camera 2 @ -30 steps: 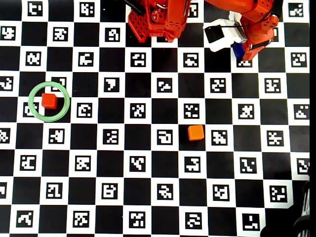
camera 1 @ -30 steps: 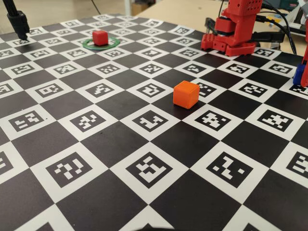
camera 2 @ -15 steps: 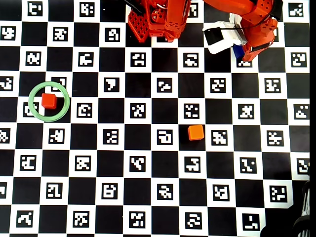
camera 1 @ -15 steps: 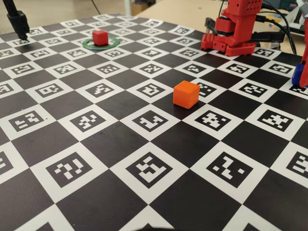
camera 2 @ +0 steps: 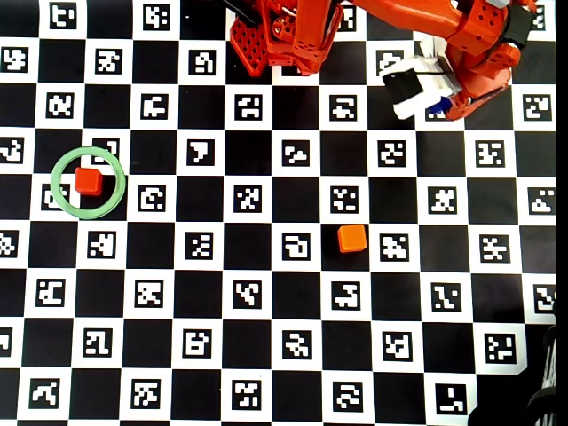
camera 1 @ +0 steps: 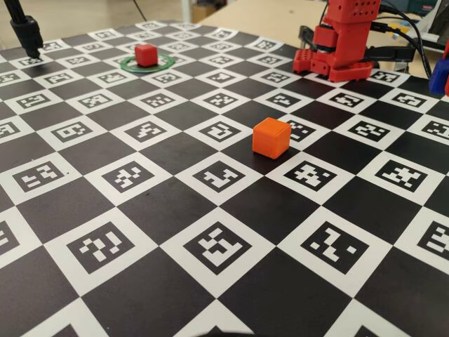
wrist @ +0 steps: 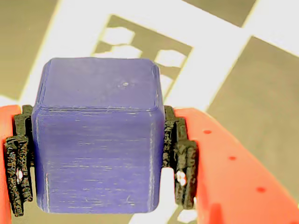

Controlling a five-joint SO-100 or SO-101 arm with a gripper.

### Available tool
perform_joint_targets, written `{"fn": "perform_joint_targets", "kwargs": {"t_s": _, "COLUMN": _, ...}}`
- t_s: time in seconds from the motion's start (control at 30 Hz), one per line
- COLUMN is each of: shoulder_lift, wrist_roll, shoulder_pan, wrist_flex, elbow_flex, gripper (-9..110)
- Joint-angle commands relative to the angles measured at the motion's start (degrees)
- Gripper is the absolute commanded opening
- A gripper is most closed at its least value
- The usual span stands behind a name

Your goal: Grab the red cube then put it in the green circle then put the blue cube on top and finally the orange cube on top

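Wrist view: tool (wrist: 98,161) pinches the blue cube (wrist: 96,149) from both sides, black ribbed pads (wrist: 184,165) pressed flat against its left and right faces, red fingers behind them. Cube sits square in the grip, top face visible, with the checkered worktop (wrist: 261,70) beneath it and out of focus. Overhead view: red arm reaches from its base (camera 2: 284,35) at the top edge out to the right, wrist with white camera block angled down-left; only a sliver of the blue cube (camera 2: 435,108) shows under the tool. Fixed view: the blue cube (camera 1: 442,76) appears at the far right edge, clear of the worktop surface (camera 1: 168,203), tool mostly cut off by the frame. Red cube (camera 2: 88,180) rests inside the green circle (camera 2: 59,197), slightly toward its upper part, on the left side of the overhead view; in the fixed view it stands far back left (camera 1: 146,54). Orange cube (camera 2: 352,238) sits alone near the centre of the worktop, well apart from both ring and arm.
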Motion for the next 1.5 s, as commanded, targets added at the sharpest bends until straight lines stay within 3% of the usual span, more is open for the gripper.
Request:
{"fn": "perform_joint_targets", "kwargs": {"t_s": 0.0, "shoulder_lift": 1.85, "wrist_roll": -8.88, "shoulder_pan": 6.24, "wrist_flex": 3.16, "elbow_flex": -8.09, "gripper": 10}}
{"fn": "perform_joint_targets", "kwargs": {"t_s": 0.47, "shoulder_lift": -5.36, "wrist_roll": -40.87, "shoulder_pan": 39.64, "wrist_flex": 18.90, "elbow_flex": -28.92, "gripper": 9}}
{"fn": "perform_joint_targets", "kwargs": {"t_s": 0.77, "shoulder_lift": -7.38, "wrist_roll": -64.95, "shoulder_pan": 69.08, "wrist_flex": 18.81, "elbow_flex": -32.08, "gripper": 9}}
{"fn": "perform_joint_targets", "kwargs": {"t_s": 1.03, "shoulder_lift": -9.14, "wrist_roll": -81.91, "shoulder_pan": 87.63, "wrist_flex": 18.54, "elbow_flex": -36.39, "gripper": 9}}
{"fn": "perform_joint_targets", "kwargs": {"t_s": 1.47, "shoulder_lift": -16.79, "wrist_roll": -93.87, "shoulder_pan": 105.64, "wrist_flex": 18.90, "elbow_flex": -54.14, "gripper": 9}}
